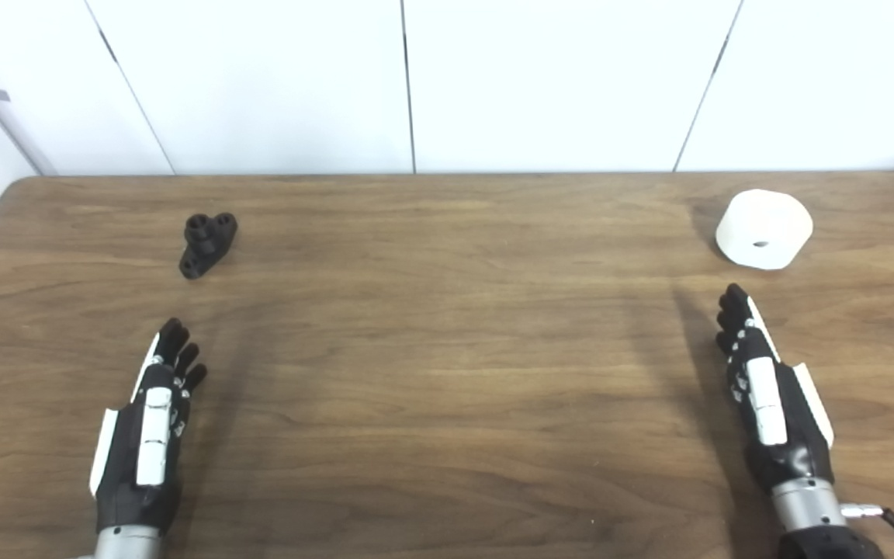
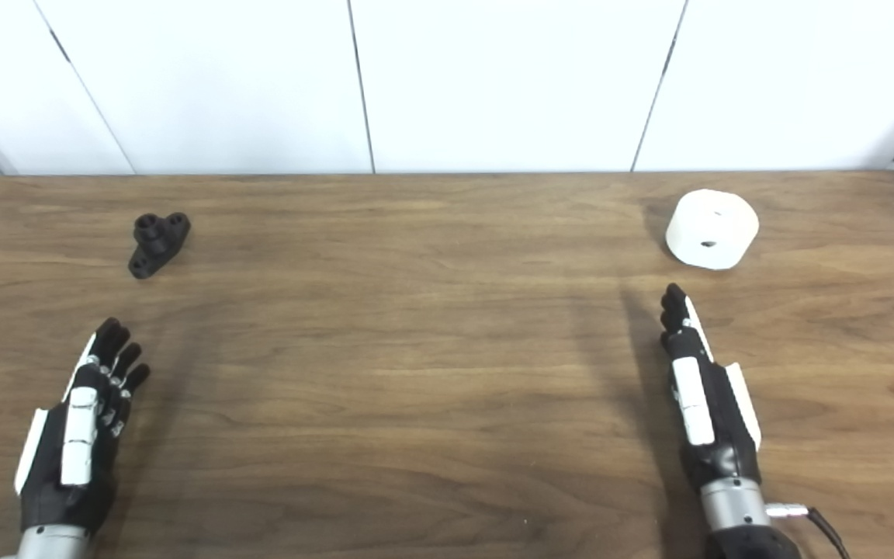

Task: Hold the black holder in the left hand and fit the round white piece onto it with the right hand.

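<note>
Your wood-grain table [image 1: 447, 373] is laid out for a two-handed start — round white piece [image 1: 764, 228], a smooth drum with a small bore, far right ahead of your right hand [image 1: 765, 388]; the black holder [image 1: 207, 242], knobbly and matte, far left beyond your left hand [image 1: 154, 419]. Both hands are flat, extended, empty.

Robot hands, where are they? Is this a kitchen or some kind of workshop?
Probably a robot test room, not a kitchen. A plain wooden table stands against bare white wall panels, and it holds only two parts: a black holder and a round white piece.
</note>
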You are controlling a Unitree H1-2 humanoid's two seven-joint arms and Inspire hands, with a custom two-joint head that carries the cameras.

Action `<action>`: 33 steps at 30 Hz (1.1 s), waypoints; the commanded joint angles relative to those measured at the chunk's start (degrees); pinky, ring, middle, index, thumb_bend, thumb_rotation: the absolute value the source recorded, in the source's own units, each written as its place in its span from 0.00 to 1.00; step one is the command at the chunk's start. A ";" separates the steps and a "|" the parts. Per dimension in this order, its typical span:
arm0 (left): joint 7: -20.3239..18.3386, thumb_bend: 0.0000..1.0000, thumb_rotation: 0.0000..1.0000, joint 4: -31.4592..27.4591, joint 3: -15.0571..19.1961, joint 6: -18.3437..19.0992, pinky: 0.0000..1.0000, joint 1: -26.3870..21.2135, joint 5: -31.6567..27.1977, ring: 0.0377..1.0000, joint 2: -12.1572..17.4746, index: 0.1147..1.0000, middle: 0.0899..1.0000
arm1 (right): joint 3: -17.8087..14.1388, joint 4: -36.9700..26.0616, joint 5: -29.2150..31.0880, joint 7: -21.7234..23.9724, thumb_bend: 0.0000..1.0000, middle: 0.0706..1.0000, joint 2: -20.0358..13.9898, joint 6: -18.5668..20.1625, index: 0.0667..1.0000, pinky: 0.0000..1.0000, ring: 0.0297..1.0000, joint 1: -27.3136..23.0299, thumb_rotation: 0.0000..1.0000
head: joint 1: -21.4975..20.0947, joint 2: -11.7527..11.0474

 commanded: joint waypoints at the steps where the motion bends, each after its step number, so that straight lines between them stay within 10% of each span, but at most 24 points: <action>1: 0.21 0.55 0.91 -0.52 0.52 -0.82 0.98 -0.47 0.55 0.98 0.85 1.00 0.99 | 0.88 -0.86 -0.57 -0.55 0.60 0.98 -0.28 -0.76 0.97 1.00 0.99 2.51 1.00 | -0.22 0.05; 14: 0.38 0.59 0.92 -1.15 0.60 0.14 0.98 -0.38 1.85 0.96 0.81 0.98 0.97 | 1.10 -0.64 -0.21 -0.56 0.59 0.99 -0.55 -1.30 0.97 1.00 1.00 2.48 1.00 | 1.81 -1.00; 23: 1.18 0.50 0.74 1.16 0.08 -4.20 0.93 -0.40 2.20 0.92 -1.90 0.92 0.93 | 0.52 2.29 0.58 0.35 0.63 1.00 -2.09 -3.37 0.98 1.00 1.00 2.34 1.00 | 8.55 -5.35; 33: 0.57 0.56 0.86 4.34 -2.52 -6.42 0.98 -0.70 6.04 0.98 -1.80 0.99 0.99 | -0.08 6.16 3.51 1.35 0.59 1.00 -3.88 -5.22 1.00 1.00 1.00 1.37 1.00 | 13.88 -7.70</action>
